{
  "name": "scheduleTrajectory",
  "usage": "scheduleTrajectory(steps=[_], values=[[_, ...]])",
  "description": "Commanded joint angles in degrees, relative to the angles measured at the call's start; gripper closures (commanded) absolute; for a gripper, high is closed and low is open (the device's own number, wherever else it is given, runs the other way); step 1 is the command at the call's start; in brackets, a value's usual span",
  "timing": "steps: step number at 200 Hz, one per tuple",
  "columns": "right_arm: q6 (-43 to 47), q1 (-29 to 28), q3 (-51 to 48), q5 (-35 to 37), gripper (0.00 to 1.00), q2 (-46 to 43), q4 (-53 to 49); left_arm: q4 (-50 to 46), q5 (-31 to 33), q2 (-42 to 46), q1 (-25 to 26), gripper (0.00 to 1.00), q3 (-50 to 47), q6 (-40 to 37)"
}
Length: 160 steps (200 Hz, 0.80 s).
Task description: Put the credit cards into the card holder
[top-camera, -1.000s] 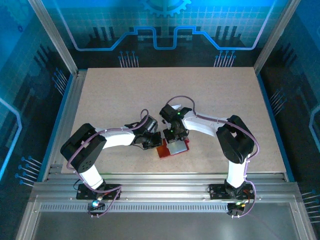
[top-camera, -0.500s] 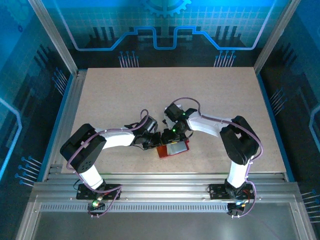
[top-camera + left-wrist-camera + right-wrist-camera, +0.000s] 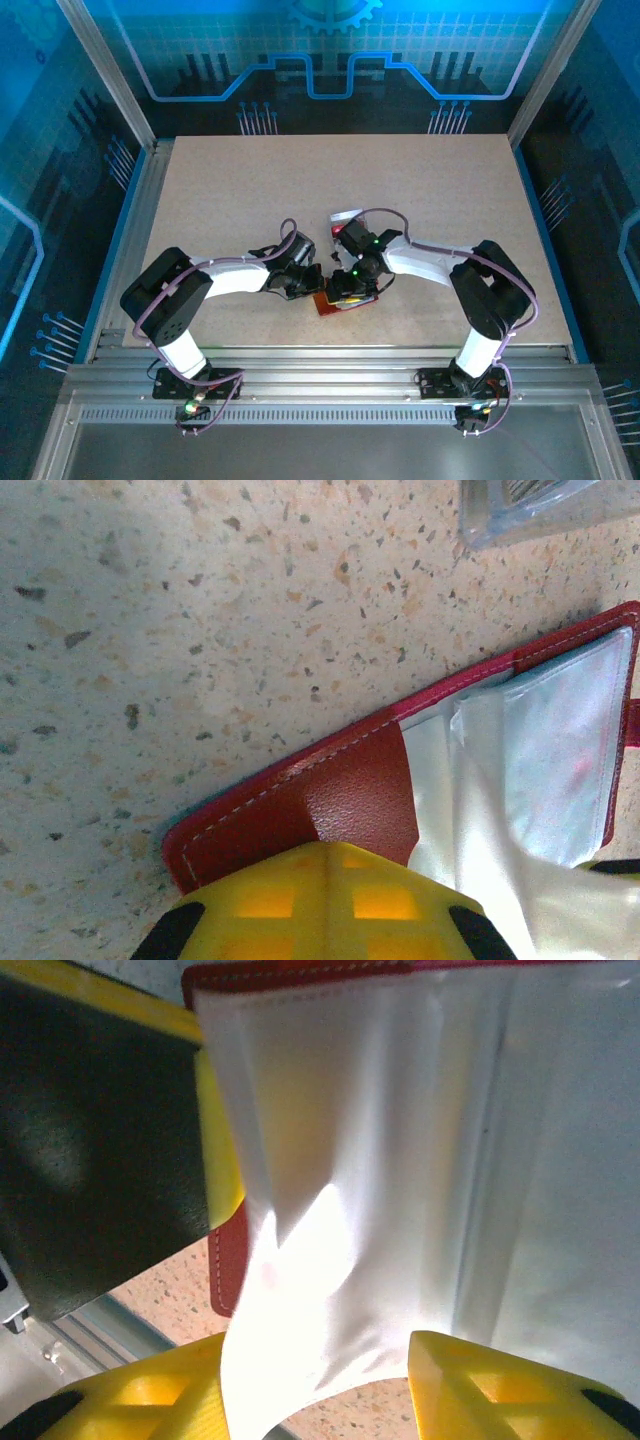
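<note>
— Since a second ago my right gripper [image 3: 330,1385] has dropped toward the worktop's near edge and loosened.
— Item?
— One red folding card holder [image 3: 340,795], clear plastic sleeves, mid near edge. Right fingers half spread, a sleeve between them, unclamped. My left gripper [image 3: 308,283]: pressed together, resting on the red flap.
— Step?
— Sleeve opening, I judge; next calls for fetching a card.

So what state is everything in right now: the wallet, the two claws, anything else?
card holder: open on the table, clear sleeves exposed.
left gripper: shut, tip on the holder.
right gripper: open, a sleeve between its fingers.
pale flat item: lying on the table, outside the holder.
</note>
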State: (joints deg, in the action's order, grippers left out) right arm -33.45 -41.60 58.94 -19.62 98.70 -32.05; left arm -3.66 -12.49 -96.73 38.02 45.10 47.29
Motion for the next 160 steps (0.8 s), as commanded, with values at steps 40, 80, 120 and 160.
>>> scheduleTrajectory(steps=[40,80,120,160], values=[[0.5,-0.4,4.2,-1.9,0.54,1.1,1.5,-3.6,0.8,0.7,0.2,1.00,-3.3,1.1],[0.7,0.7,5.7,-5.2,0.53,3.8,3.5,0.2,-5.9,5.3,-4.1,1.00,-5.4,3.6],[0.8,1.6,5.5,-5.4,0.55,5.3,4.7,-2.7,-7.1,11.4,-8.1,0.99,-6.4,3.0],[1.3,1.5,6.2,-5.3,0.58,6.0,4.7,-4.8,-7.7,15.3,-10.8,0.96,-7.2,2.3]])
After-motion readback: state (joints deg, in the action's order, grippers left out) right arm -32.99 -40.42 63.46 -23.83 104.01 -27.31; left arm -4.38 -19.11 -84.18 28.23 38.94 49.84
